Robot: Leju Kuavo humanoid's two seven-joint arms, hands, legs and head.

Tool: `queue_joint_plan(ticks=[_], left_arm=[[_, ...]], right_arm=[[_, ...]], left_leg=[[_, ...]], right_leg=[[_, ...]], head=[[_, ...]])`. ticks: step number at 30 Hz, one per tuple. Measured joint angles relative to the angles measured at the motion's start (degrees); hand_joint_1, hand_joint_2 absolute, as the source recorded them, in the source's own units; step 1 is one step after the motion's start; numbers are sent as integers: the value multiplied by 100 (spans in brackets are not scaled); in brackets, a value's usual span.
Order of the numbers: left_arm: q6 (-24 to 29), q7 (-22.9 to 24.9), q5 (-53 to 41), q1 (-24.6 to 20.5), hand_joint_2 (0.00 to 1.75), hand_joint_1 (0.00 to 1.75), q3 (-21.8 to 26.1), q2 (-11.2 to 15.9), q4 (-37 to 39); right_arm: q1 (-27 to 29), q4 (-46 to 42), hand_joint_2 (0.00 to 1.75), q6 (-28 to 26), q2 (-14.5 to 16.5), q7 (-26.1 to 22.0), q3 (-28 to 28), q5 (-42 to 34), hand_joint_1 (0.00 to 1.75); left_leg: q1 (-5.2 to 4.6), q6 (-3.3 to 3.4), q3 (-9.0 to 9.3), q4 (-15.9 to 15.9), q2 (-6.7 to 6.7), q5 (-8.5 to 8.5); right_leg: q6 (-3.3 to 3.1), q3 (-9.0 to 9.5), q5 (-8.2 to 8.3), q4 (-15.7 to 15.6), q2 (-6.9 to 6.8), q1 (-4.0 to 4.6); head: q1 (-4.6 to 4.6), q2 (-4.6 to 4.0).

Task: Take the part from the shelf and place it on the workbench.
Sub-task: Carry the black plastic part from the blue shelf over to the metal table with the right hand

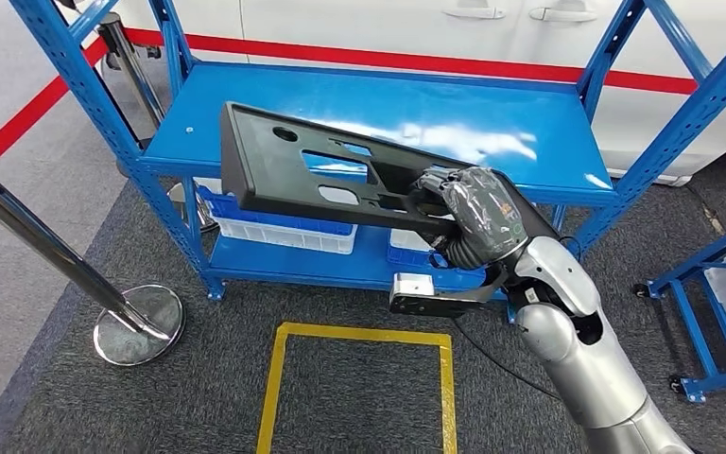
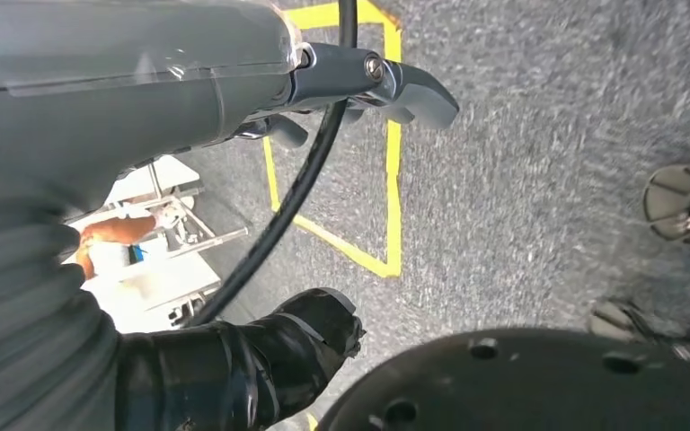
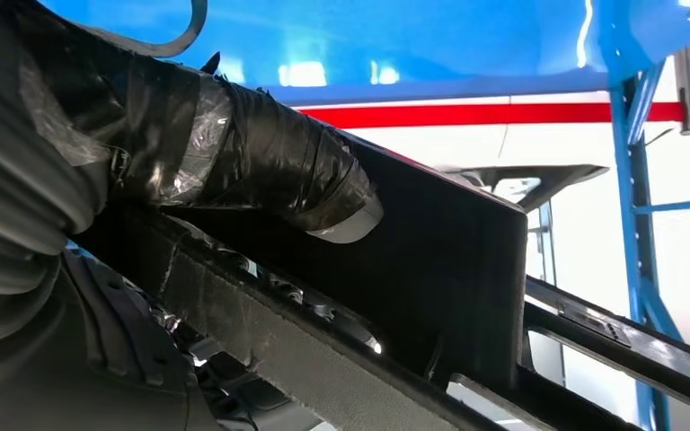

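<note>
Matt black plastic part [image 1: 321, 170] — glossy blue metal shelf [image 1: 492, 132] — rough grey carpet [image 1: 359, 397].

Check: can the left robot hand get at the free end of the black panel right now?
Probably not without lifting first: the left robot hand hangs low over the grey carpet, while the black panel is up at shelf height in the right robot hand.

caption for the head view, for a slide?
Right hand holds black part lifted above blue shelf.

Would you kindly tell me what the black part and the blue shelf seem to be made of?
Black part, held by the right hand: probably moulded plastic, matt, with formed cut-outs and ribbed edges. Blue shelf: likely painted sheet metal; glossy, reflecting light, on perforated uprights.
</note>
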Motion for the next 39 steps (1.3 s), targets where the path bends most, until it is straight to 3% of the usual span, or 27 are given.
queue_joint_plan(ticks=[2, 3, 4, 6, 7, 9, 11, 12, 13, 14, 16, 18, 19, 20, 21, 23, 26, 27, 28, 30, 31, 33, 34, 35, 37, 38, 39], left_arm=[[0, -16, -4, -12, 175, 0, -1, -23, 0], [1, -24, -7, -17, 175, 0, -1, -29, 0], [3, -32, -12, -19, 175, 0, -1, -33, 0], [6, -53, -27, -4, 175, 0, -1, -39, 0], [7, -65, -32, 2, 175, 0, -1, -42, 0], [9, -85, -37, 6, 175, 0, -1, -49, 0], [9, -96, -37, 6, 175, 0, -1, -56, 0], [9, -98, -37, 7, 175, 0, -1, -59, 0], [9, -99, -37, 7, 175, 0, -1, -62, 0], [9, -100, -38, 7, 175, 0, -1, -64, 0], [9, -101, -39, 10, 175, 0, -2, -67, 0], [9, -100, -42, 28, 175, 0, -4, -69, 1], [9, -102, -43, 43, 175, 0, -4, -69, 2], [10, -107, -44, 63, 175, 0, -5, -70, 2], [10, -115, -42, 81, 175, 0, -5, -71, 2], [10, -133, -41, 91, 175, 0, -5, -85, 2], [15, -145, -41, 50, 175, 0, -4, -102, 2], [15, -148, -42, 37, 175, 0, -4, -107, 1], [13, -150, -42, 28, 175, 0, -3, -113, 1], [10, -157, -45, 24, 175, 0, -3, -121, 1], [10, -165, -48, 24, 175, 0, -3, -123, 1], [11, -181, -53, 21, 175, 0, -3, -128, 1], [12, -189, -56, 21, 175, 0, -3, -132, 1], [13, -193, -58, 24, 175, 0, -3, -135, 1], [16, -199, -69, 43, 175, 0, -3, -137, 3], [17, -207, -78, 50, 175, 0, -3, -139, 3], [16, -227, -89, 52, 175, 0, -3, -141, 4]], right_arm=[[-59, 26, 175, -1, 1, 1, -15, 0, 175], [-76, 38, 175, -1, 1, 4, -24, 0, 175], [-92, 50, 175, -2, 1, 8, -33, -1, 175], [-119, 78, 175, -1, 4, 21, -44, -4, 175], [-140, 92, 175, 1, 8, 32, -45, -9, 175], [-172, 113, 175, 5, 19, 62, -47, -19, 175], [-188, 130, 175, 6, 27, 76, -51, -25, 175], [-191, 141, 175, 7, 31, 76, -52, -26, 175], [-194, 152, 175, 7, 34, 76, -52, -26, 175], [-198, 163, 175, 8, 38, 76, -52, -27, 175], [-222, 173, 175, 8, 47, 76, -52, -30, 175], [-258, 175, 175, 8, 54, 76, -58, -36, 175], [-275, 175, 175, 9, 57, 77, -62, -38, 175], [-287, 177, 175, 12, 58, 78, -66, -40, 175], [-294, 180, 175, 18, 59, 80, -67, -42, 175], [-299, 197, 175, 31, 61, 84, -66, -46, 175], [-300, 225, 175, 37, 55, 93, -67, -50, 175], [-299, 233, 175, 38, 54, 94, -67, -50, 175], [-297, 244, 175, 39, 54, 95, -67, -50, 175], [-298, 260, 175, 41, 54, 93, -67, -50, 175], [-301, 264, 175, 41, 54, 93, -67, -50, 175], [-306, 263, 175, 42, 54, 93, -67, -50, 175], [-308, 263, 175, 43, 55, 95, -67, -50, 175], [-316, 263, 175, 44, 55, 96, -67, -51, 175], [-335, 267, 175, 45, 59, 98, -67, -53, 175], [-347, 268, 175, 49, 61, 98, -67, -54, 175], [-351, 269, 175, 50, 63, 98, -67, -55, 175]], left_leg=[[-1, -64, -161, 91, -59, 76], [-6, -97, -208, 112, -95, 124], [-8, -130, -240, 113, -133, 181], [-11, -198, -282, 86, -215, 275], [-5, -230, -331, 127, -203, 209], [24, -296, -476, 502, -91, -249], [49, -370, -644, 1233, -7, -800], [60, -399, -683, 1571, 1, -907], [70, -420, -661, 1787, 5, -874], [77, -429, -551, 1818, 13, -725], [79, -408, -37, 1317, 122, -448], [36, -348, 604, 446, 298, -553], [6, -311, 786, 147, 343, -640], [-25, -272, 845, -26, 324, -682], [-27, -219, 811, -76, 275, -639], [-18, -113, 698, -119, 188, -486], [-35, 20, 460, -115, 57, -259], [-50, 32, 357, -96, -1, -188], [-62, 33, 246, -69, -63, -119], [-68, 19, 23, 5, -181, -1], [-64, 3, -88, 55, -241, 52], [-62, -48, -267, 138, -358, 155], [-61, -80, -322, 158, -417, 214], [-56, -114, -354, 150, -474, 276], [-48, -181, -401, 114, -581, 392], [-46, -211, -454, 157, -534, 331], [-42, -242, -527, 301, -426, 156]], right_leg=[[-31, 533, 64, -749, 192, -15], [-56, 691, 38, -1001, 271, -11], [-79, 755, -2, -1129, 310, 1], [-156, 693, 77, -1156, 201, 4], [-212, 646, 128, -1168, 136, -4], [-330, 526, 252, -1185, -2, -18], [-377, 382, 368, -1179, -127, 7], [-378, 301, 426, -1170, -191, 19], [-375, 215, 482, -1157, -256, 28], [-367, 127, 533, -1138, -320, 36], [-339, -21, 618, -1090, -429, 46], [-285, -102, 690, -1050, -528, 59], [-251, -117, 735, -1051, -581, 59], [-213, -128, 789, -1067, -640, 53], [-169, -140, 831, -1086, -677, 42], [-99, -189, 679, -1010, -509, 22], [-98, -387, -149, -185, -88, 35], [-109, -440, -331, 168, -44, 43], [-121, -440, -370, 416, -26, 46], [-147, -208, -111, 384, -4, 45], [-165, 46, 31, 82, 53, 41], [-200, 556, 22, -663, 262, 38], [-213, 715, -43, -934, 339, 43], [-224, 765, -98, -1050, 361, 56], [-266, 712, -19, -1090, 239, 53], [-306, 657, 37, -1104, 164, 43], [-346, 594, 101, -1127, 81, 29]], head=[[-3, 0], [-3, 0], [-4, 0], [-1, 0], [-3, 0], [-5, 0], [-5, 0], [-5, 0], [-5, 0], [-6, 0], [-8, 0], [-7, 0], [-6, 0], [-5, 0], [-4, 0], [-3, 0], [-1, 0], [-2, 0], [-3, 0], [-3, 0], [-3, 0], [-5, 0], [-4, 0], [-5, 0], [-2, 0], [-8, 0], [-10, 0]])
